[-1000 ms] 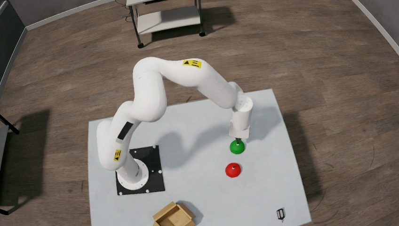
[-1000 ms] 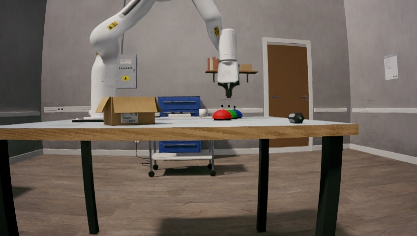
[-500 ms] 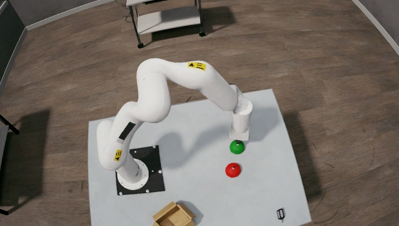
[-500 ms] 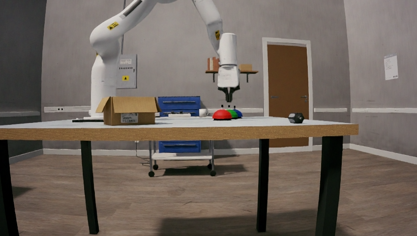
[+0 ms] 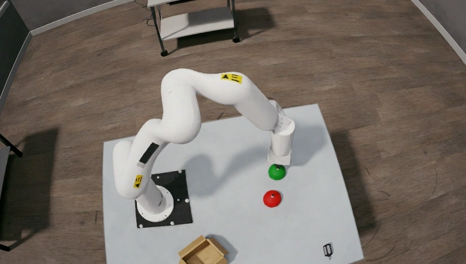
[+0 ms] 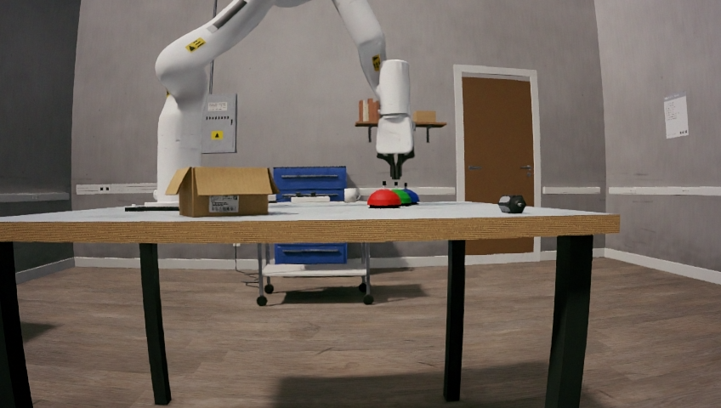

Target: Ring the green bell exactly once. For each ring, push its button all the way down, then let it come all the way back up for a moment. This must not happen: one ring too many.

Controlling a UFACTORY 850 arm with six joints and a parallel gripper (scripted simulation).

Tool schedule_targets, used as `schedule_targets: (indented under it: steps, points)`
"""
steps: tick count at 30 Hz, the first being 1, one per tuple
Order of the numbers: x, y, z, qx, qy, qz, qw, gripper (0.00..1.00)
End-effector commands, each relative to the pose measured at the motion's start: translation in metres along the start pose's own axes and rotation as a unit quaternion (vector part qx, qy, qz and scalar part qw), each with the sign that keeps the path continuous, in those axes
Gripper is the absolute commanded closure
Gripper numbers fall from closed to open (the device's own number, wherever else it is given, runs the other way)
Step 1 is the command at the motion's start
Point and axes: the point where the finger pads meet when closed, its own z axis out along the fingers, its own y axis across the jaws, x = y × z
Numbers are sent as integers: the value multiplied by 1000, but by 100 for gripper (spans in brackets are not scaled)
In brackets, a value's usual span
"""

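Three dome-shaped bells sit in a row on the white tabletop [image 5: 228,242]: red bell [image 5: 272,198], green bell [image 5: 277,172], blue bell [image 6: 411,195] behind. White arm's black gripper [image 6: 395,177] hangs closed and empty just above the green one's button, not touching. Open cardboard box [image 6: 222,190] near the front edge.

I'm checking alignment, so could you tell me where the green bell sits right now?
In the top view, the green bell sits on the table's far-right part, directly under the shut gripper, beside the red bell.
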Motion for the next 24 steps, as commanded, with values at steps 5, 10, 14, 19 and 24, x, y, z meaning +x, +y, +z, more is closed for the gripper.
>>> schedule_targets:
  steps: [5,10,14,19,24]
  points:
    - [0,1,-1,-1,1,0,1000,100]
    - [0,1,-1,-1,1,0,1000,100]
    - [0,1,1,-1,1,0,1000,100]
    - [0,1,5,-1,1,0,1000,100]
    - [0,1,9,-1,1,0,1000,100]
